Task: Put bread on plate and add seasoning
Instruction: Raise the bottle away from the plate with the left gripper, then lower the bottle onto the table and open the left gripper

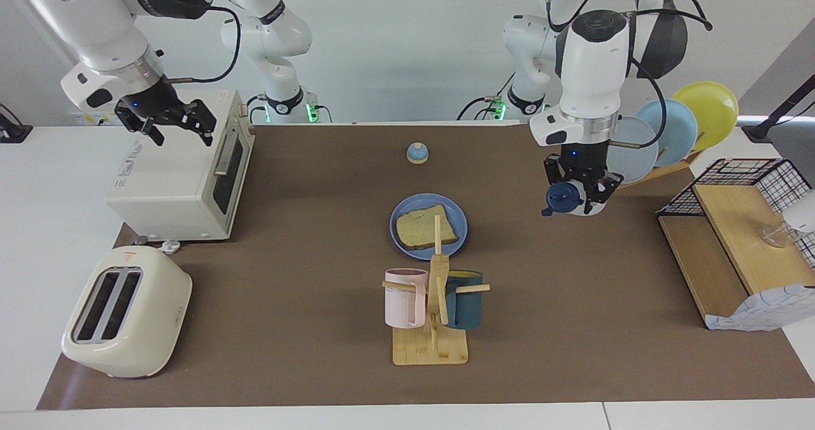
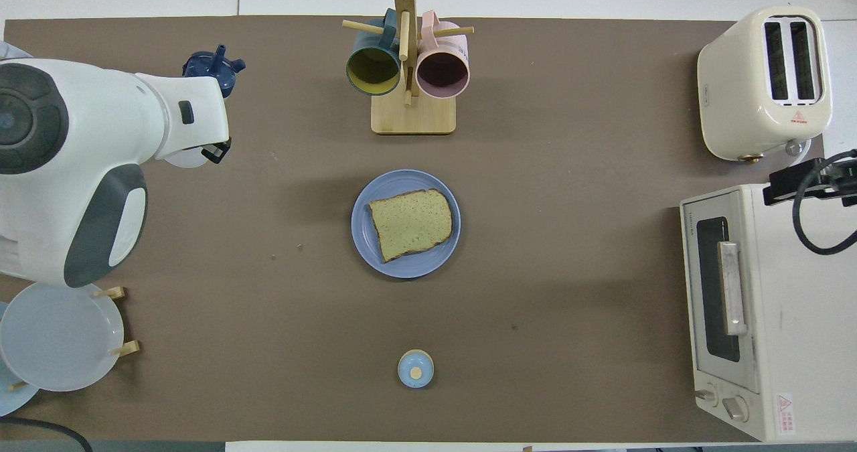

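Seasoning [image 1: 566,198] body mostly gripper-hidden.

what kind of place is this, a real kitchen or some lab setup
Most likely a robot lab staged as a breakfast kitchen. Two robot arms stand at a table with a brown mat, set with a toaster, a toaster oven, a mug rack, and bread on a blue plate.
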Available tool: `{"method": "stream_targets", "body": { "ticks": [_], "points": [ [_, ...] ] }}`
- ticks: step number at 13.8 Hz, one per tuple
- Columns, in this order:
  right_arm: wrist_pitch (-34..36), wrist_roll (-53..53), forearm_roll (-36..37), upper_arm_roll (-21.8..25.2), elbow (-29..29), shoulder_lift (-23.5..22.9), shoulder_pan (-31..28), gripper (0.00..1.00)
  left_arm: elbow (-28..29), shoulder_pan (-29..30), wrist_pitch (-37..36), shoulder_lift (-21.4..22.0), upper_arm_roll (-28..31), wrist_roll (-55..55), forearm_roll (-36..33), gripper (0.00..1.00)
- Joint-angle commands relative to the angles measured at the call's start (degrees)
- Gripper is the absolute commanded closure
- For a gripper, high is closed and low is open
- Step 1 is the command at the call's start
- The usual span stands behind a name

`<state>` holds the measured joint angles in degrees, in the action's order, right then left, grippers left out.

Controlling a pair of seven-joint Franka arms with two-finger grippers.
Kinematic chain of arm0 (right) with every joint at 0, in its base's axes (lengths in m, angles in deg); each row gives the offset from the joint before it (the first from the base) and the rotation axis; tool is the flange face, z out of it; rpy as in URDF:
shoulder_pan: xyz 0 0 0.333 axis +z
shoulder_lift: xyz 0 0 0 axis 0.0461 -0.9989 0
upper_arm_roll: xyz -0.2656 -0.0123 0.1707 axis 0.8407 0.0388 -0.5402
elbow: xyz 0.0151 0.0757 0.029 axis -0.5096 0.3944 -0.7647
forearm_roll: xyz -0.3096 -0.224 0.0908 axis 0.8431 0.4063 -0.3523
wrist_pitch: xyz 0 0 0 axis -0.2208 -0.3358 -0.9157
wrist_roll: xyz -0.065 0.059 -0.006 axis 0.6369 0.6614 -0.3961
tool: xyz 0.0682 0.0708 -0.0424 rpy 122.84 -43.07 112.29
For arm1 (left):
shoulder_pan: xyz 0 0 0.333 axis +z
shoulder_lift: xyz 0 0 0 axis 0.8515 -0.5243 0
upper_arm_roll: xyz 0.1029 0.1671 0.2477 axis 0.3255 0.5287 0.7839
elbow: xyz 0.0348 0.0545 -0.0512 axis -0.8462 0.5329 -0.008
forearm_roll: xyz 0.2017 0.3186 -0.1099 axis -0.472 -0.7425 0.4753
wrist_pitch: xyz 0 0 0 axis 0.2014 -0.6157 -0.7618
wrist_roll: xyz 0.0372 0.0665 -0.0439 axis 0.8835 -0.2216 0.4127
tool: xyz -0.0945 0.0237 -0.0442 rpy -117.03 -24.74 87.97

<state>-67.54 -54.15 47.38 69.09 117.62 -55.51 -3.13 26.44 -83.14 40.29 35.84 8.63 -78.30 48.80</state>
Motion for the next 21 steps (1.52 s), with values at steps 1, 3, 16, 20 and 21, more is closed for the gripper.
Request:
{"method": "stream_targets", "body": {
  "ticks": [1, 3, 16, 20, 21],
  "points": [
    [-0.77, -0.25, 0.37, -0.33, 1.03, 0.76, -0.39, 0.00, 9.81, 1.47, 10.20, 5.16, -0.42, 5.12, 2.46, 1.00],
    [-0.77, -0.25, 0.28, -0.33, 1.03, 0.76, -0.39, 0.00, 14.03, 2.34, 16.79, 6.31, -0.42, 8.37, 3.87, 1.00],
    [-0.77, -0.25, 0.37, -0.33, 1.12, 0.76, -0.39, 0.00, 28.02, 4.37, 56.17, 1.05, -0.51, 25.52, 5.72, 1.00],
    [-0.77, -0.25, 0.36, -0.33, 1.12, 0.76, -0.39, 0.00, 29.78, 4.37, 66.54, -4.31, -0.42, 25.79, 5.72, 1.00],
    [-0.77, -0.25, 0.28, -0.33, 1.12, 0.76, -0.39, 0.00, 29.87, 4.37, 67.00, -4.76, -0.51, 25.70, 5.72, 1.00]
  ]
}}
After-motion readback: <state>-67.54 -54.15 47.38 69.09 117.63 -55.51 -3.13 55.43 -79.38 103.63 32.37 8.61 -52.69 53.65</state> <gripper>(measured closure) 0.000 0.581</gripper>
